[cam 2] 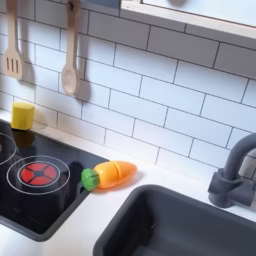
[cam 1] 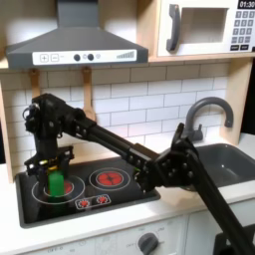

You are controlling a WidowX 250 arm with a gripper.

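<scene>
Pinching down over the green cylinder (cam 1: 56,183) w/ fingers (cam 1: 49,165) either side, the gripper (cam 1: 55,167) stood on the stove's (cam 1: 129,193) left burner, prob. for a top grip, the toy carrot (cam 2: 110,175) lying by the sink (cam 2: 190,225).

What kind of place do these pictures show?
Most likely a toy kitchen: a stove with red burners, a sink with a grey faucet, wooden spoons on a white tiled wall, and a plastic carrot.
</scene>
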